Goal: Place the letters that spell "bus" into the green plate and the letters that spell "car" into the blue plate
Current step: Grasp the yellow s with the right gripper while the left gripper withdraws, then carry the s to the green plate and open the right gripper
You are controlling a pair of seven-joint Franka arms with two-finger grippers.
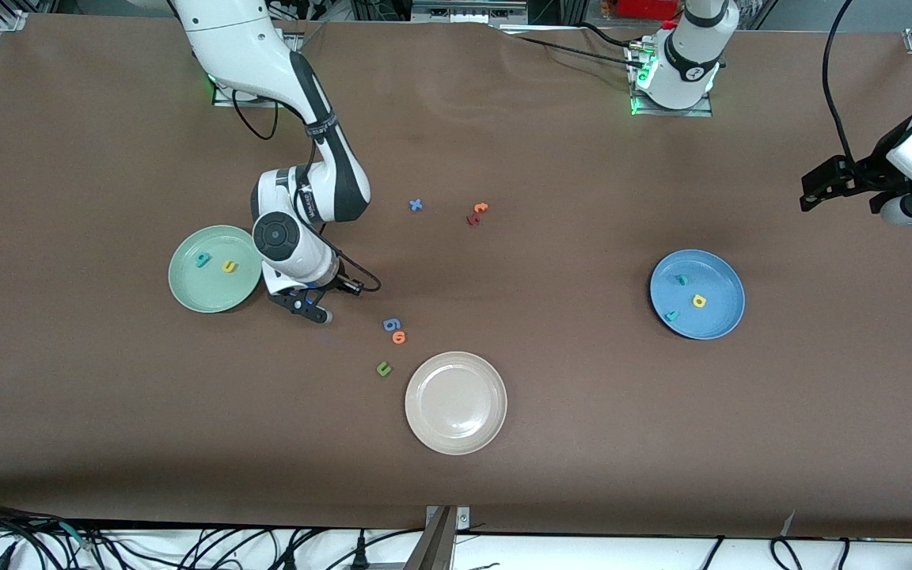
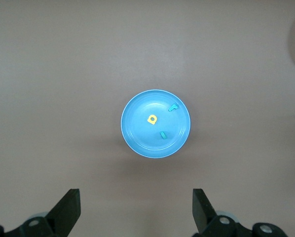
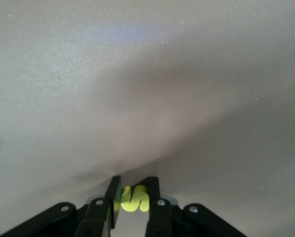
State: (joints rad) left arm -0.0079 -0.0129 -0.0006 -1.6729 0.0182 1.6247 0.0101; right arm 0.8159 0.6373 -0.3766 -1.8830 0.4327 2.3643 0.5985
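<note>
My right gripper is down at the brown table just beside the green plate, on the side toward the left arm's end. In the right wrist view this gripper is shut on the yellow s, which the front view hides. The teal b and yellow u lie in the green plate. The blue plate holds the yellow a and two teal letters. My left gripper waits open, high over the table's edge, looking down on the blue plate.
A beige-white plate sits nearest the front camera. Beside it lie a dark green u, an orange o and a blue g-like letter. Nearer the bases lie a blue x, an orange letter and a dark red one.
</note>
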